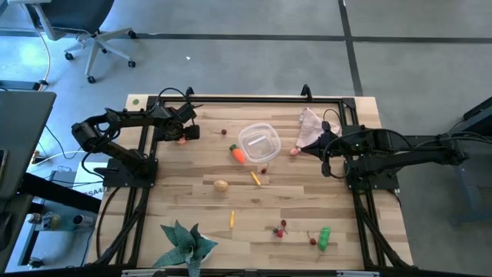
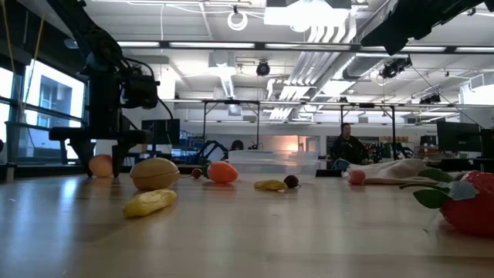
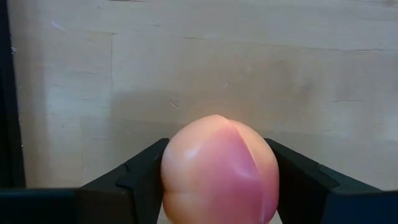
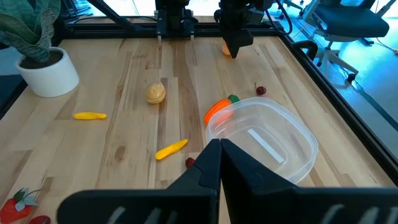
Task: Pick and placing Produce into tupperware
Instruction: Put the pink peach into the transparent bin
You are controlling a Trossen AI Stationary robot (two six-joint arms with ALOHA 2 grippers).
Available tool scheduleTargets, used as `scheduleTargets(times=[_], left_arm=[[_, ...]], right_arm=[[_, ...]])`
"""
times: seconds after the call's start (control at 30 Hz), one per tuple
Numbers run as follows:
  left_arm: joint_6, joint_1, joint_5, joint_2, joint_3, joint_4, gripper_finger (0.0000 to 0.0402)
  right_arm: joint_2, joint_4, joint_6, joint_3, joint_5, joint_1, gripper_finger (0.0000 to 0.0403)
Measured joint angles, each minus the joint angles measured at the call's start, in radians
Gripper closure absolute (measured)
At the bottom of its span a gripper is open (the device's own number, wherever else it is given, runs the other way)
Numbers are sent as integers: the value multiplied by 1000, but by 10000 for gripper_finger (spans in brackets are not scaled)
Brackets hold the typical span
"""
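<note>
A pink-orange peach-like fruit [image 3: 219, 171] sits on the table at the far left [image 1: 182, 141], and my left gripper [image 1: 182, 135] points down over it, shut on it. The clear tupperware [image 1: 258, 143] stands mid-table with nothing in it. An orange carrot [image 1: 237, 154] lies against its left side. A tan potato [image 1: 221, 185], yellow sticks [image 1: 255, 178], red cherries [image 1: 280, 228] and a green pepper [image 1: 324, 237] lie loose on the wood. My right gripper [image 4: 220, 155] hangs shut above the table's right side, right of the tupperware, touching nothing. My left gripper has the fruit's two opposite sides [image 3: 169, 168] between its fingers [image 3: 140, 177], coming from above and pointing down. The fruit's rounded top shows between them. In the low view the fruit's underside [image 2: 100, 174] rests on the table.
A pinkish-beige cloth [image 1: 311, 127] lies at the far right, with a small pink piece [image 1: 294, 151] beside it. A green leafy plant in a white pot [image 1: 187, 245] stands at the near left. Black frame rails [image 1: 147, 146] run along the table's left and right sides.
</note>
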Motion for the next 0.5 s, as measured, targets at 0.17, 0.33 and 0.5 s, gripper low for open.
scheduleTargets(times=[0.17, 0.33, 0.5], left_arm=[[-1, 0, 0, 0, 0, 0, 181], [-1, 0, 0, -2, 0, 1, 178], [2, 1, 15, -40, 0, -13, 183]], right_arm=[[0, 0, 0, 0, 0, 0, 402], [0, 0, 0, 0, 0, 0, 402], [0, 0, 0, 0, 0, 0, 402]])
